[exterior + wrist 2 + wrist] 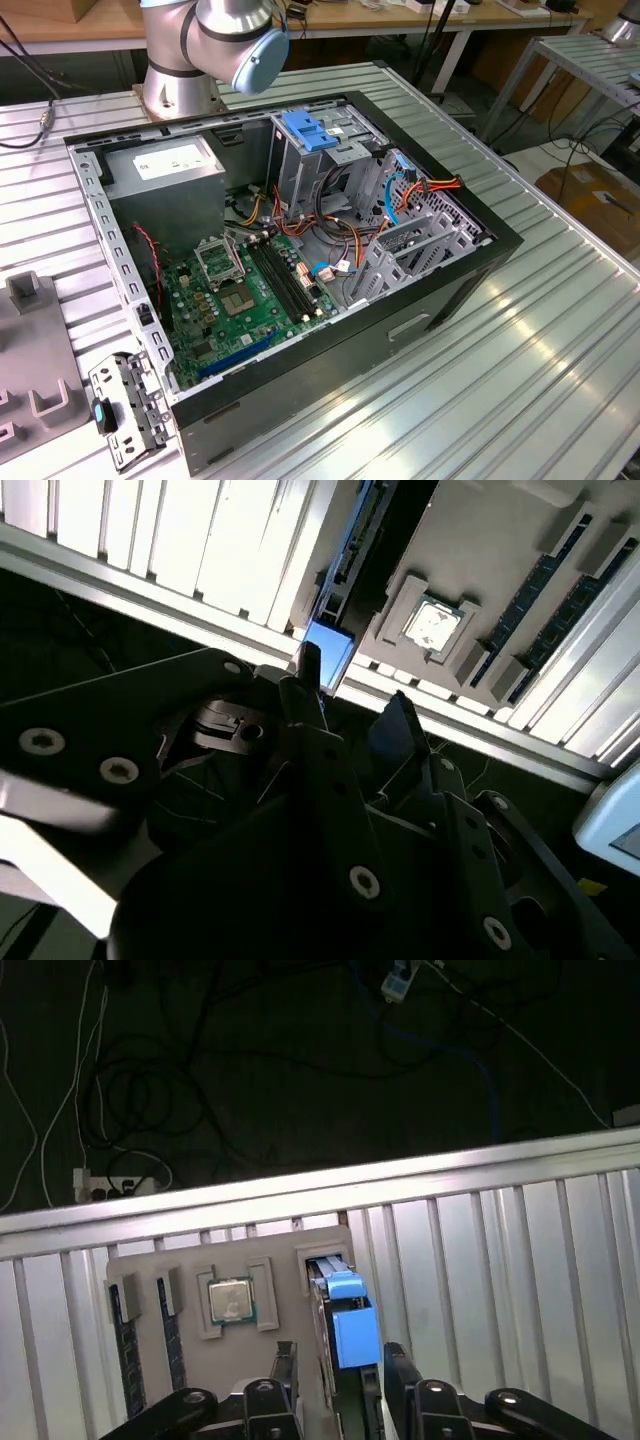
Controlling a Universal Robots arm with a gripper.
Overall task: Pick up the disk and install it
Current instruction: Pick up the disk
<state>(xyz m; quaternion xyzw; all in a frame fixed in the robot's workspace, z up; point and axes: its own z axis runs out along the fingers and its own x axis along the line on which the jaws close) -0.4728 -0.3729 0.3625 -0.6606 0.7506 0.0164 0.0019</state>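
The disk point(350, 1325) stands on edge in a slot of a grey holder tray point(290, 1260), its bright blue rails facing the camera; in the second wrist view the disk point(328, 658) is a small blue patch past the fingertips. My gripper point(340, 1380) is open. Its two dark fingers point(283, 1375) hang on either side of the disk's line, a little above it and not touching it. In the second wrist view the gripper point(355, 705) is dark against the bright ribbed table.
The tray also holds a processor point(231, 1300) and memory sticks point(125, 1345). The open computer case point(300, 250) lies on the ribbed metal table point(520, 370), with a tall metal cage topped by a blue latch point(310, 130), a motherboard point(240, 290) and loose cables. The arm's base point(185, 50) stands behind it.
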